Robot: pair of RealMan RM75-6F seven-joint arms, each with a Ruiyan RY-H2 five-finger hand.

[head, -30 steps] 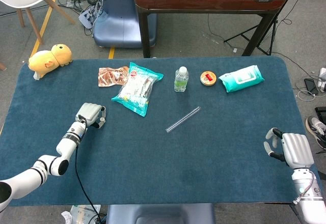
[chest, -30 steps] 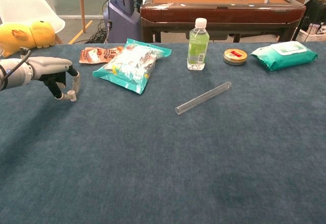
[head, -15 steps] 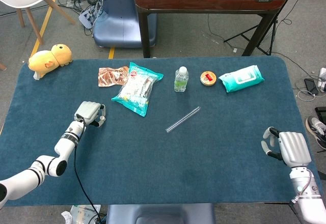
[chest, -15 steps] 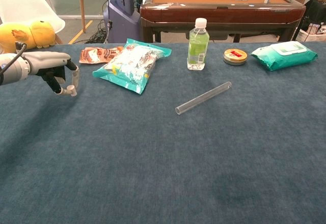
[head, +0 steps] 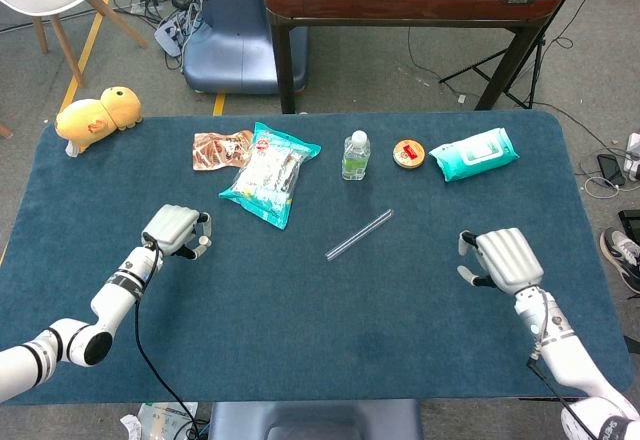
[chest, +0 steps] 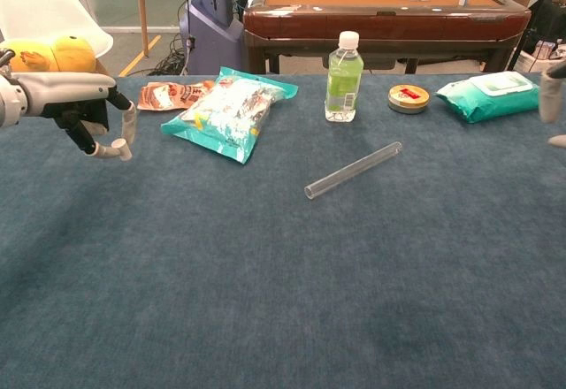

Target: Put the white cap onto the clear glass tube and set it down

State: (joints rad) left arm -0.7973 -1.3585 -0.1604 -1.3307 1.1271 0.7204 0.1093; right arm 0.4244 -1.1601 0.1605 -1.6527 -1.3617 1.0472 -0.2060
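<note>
Fingers (chest: 129, 125) of the left hand (head: 175, 230) are curling downward above the cloth, a small pale piece sitting at their tips; whether this is the white cap and whether it is actually being pinched, cannot tell. Right hand (head: 503, 259) is hovering with fingers apart, holding nothing.

Blue table (head: 300, 340) is offering its widest bare stretch along the near half, between both hands. Teal snack bag (head: 268, 172) is lying toward the far edge, just beside a brown packet (head: 220, 149). Wet-wipes pack (head: 474, 154) is lying near the far right corner. Yellow plush toy (head: 96, 115) is sitting at the far left edge. Clear glass tube (head: 358, 235) is lying diagonally at centre, uncapped, well apart from both hands, open end toward the near side. Green bottle (head: 355, 155) is standing upright beyond it, a small round tin (head: 408, 153) just beside.

Head view is showing the whole right hand; chest view is catching only its fingertips (chest: 550, 97) at the right border. Chest view alone is showing the left fingertips from the side
</note>
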